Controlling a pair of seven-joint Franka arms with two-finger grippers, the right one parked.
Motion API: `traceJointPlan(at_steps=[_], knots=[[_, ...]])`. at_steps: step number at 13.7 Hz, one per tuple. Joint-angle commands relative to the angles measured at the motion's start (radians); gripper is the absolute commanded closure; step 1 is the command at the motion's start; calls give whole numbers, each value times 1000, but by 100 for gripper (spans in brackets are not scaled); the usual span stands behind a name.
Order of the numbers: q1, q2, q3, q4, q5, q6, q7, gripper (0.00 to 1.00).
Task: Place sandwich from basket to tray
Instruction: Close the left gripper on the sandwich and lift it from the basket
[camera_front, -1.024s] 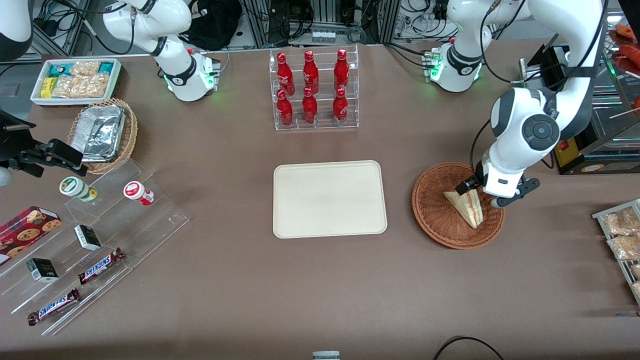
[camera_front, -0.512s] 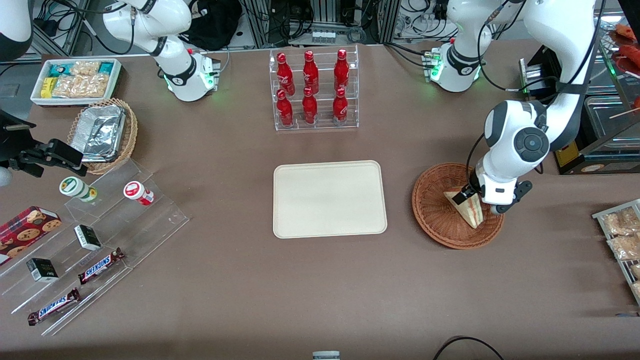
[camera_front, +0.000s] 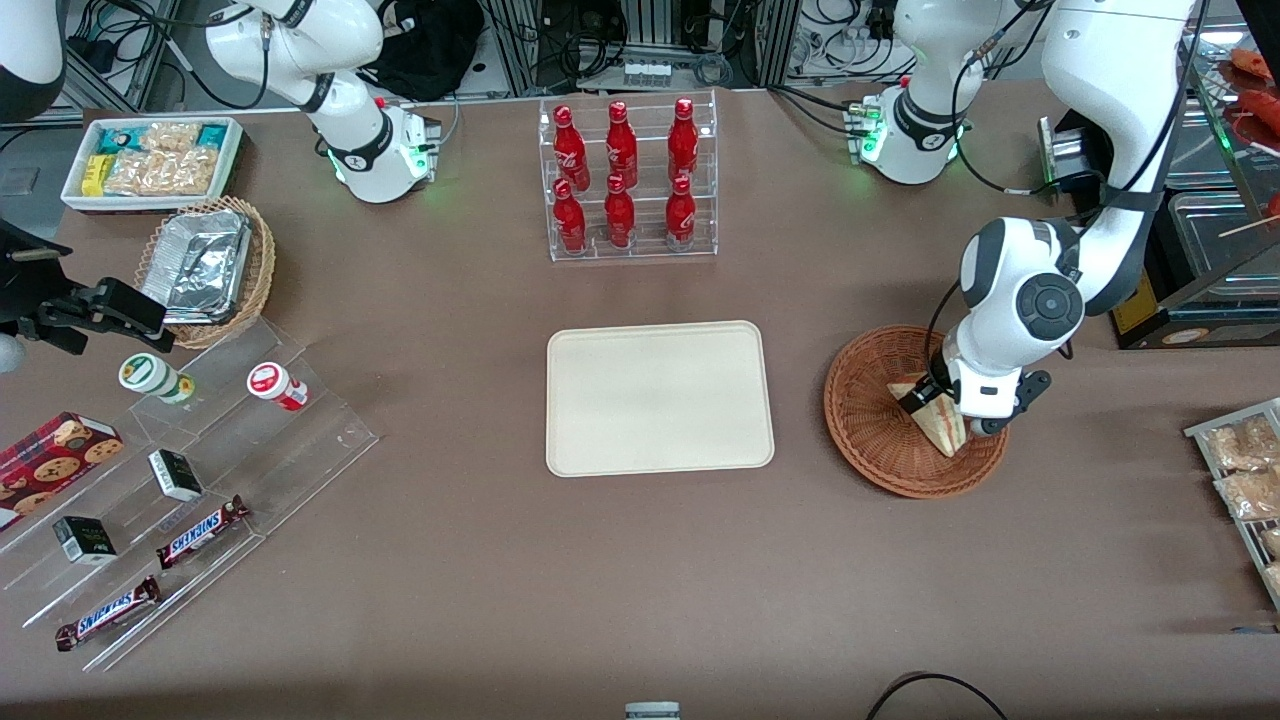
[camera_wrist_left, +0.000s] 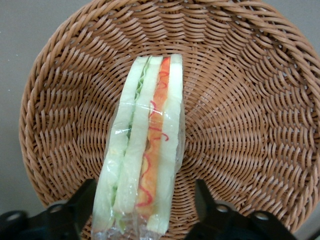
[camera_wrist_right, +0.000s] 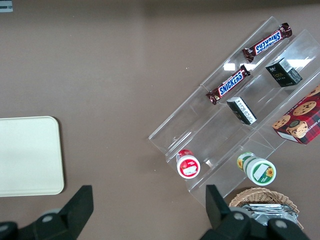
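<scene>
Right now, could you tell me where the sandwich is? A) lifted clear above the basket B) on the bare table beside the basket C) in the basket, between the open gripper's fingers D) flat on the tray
C: the sandwich lies in the basket, and the gripper is down over it with one finger on each side, not closed on it.

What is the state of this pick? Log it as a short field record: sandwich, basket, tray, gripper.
sandwich: clear-wrapped wedge lying in the basket, filling edge facing the wrist camera
basket: round woven wicker, beside the tray toward the working arm's end of the table
tray: cream, nothing on it
gripper: lowered into the basket, fingers open, one on each side of the sandwich, gaps visible
task stage: sandwich not yet lifted
</scene>
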Motion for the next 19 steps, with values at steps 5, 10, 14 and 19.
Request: traceJointPlan(at_steps=[5,10,14,19], knots=[[9,-59,-8,37,9,-95,41,90],[-43,-67,-33,203,4,-371,113,92],[-202,-3,-34,280,2,-378,145,93],[-354,134,-34,425,-8,-376,102,94]])
